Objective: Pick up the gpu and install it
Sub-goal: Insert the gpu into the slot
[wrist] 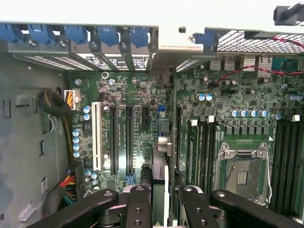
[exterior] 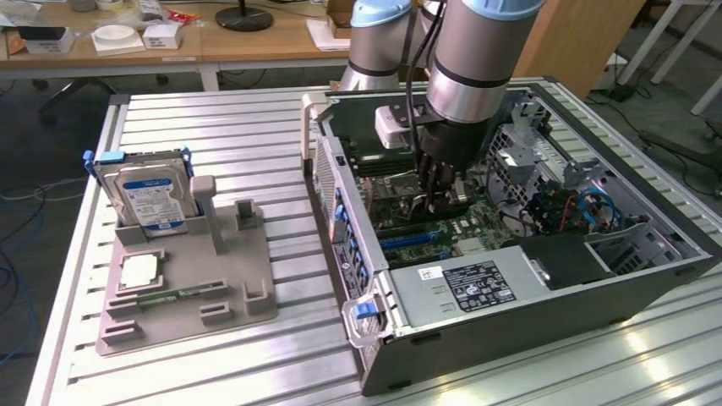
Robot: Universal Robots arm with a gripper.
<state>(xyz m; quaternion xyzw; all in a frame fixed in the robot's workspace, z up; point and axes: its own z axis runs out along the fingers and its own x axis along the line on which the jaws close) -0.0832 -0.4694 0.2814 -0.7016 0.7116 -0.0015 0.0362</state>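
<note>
A ribbed metal worktable (exterior: 226, 135) fills the foreground, with wooden desks (exterior: 169, 42) carrying small boxes behind it and a dark floor with cables around. On the table, toward the exterior view's right, an open computer case (exterior: 631, 279) lies on its side; inside it are the green motherboard (wrist: 228, 95), a labelled grey power supply (exterior: 468, 288) at the near end, blue and red cables (exterior: 587, 211) by the drive cage, and a row of blue slot clips (wrist: 76, 33) along the rear wall. The arm (exterior: 474, 51) reaches straight down into the case, and its gripper (wrist: 159, 202) is pinched on the gpu (wrist: 160, 185), which stands on edge between the fingers (wrist: 137, 204) directly over the motherboard, close beside the long black expansion slots (wrist: 128, 137) and a white one (wrist: 97, 137); whether the card touches a slot cannot be told. The empty processor socket (wrist: 242, 175) and memory slots (wrist: 285, 161) lie just to the side. Toward the exterior view's left, well apart from the case, a grey holder tray (exterior: 192, 279) carries an upright hard drive (exterior: 147, 190) with a blue-white label, a small square chip (exterior: 138, 271) and a narrow green memory stick (exterior: 169, 296) lying flat.
</note>
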